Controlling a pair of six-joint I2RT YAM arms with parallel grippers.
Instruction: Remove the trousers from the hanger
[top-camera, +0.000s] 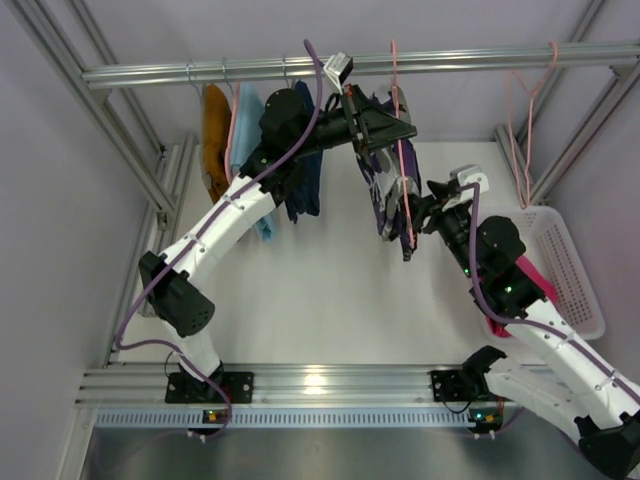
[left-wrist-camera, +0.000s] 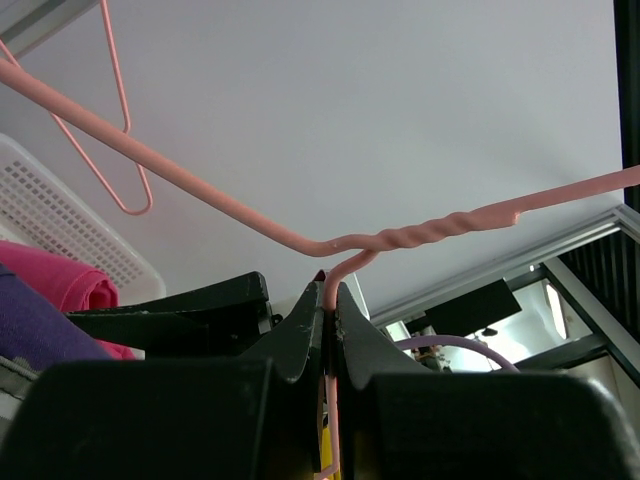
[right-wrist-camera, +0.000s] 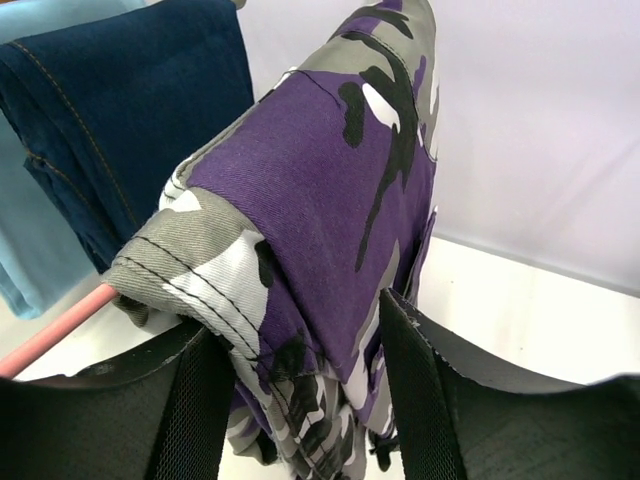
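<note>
The purple, white and black patterned trousers (top-camera: 385, 185) hang folded over a pink hanger (top-camera: 402, 150) below the rail. My left gripper (top-camera: 392, 125) is shut on the hanger's wire neck (left-wrist-camera: 330, 295), just under its twisted part. My right gripper (top-camera: 412, 218) is open, with its fingers (right-wrist-camera: 420, 400) on either side of the patterned trousers (right-wrist-camera: 320, 190), low on the fold; the cloth fills the gap. The hanger's bar (right-wrist-camera: 50, 332) shows under the cloth. The magenta-pink trousers (top-camera: 532, 282) lie in the white basket (top-camera: 575, 270).
An aluminium rail (top-camera: 200, 72) spans the back. Orange (top-camera: 214, 140), light blue (top-camera: 246, 125) and dark denim (top-camera: 306, 180) garments hang at its left, behind my left arm. An empty pink hanger hangs at its right, above the basket.
</note>
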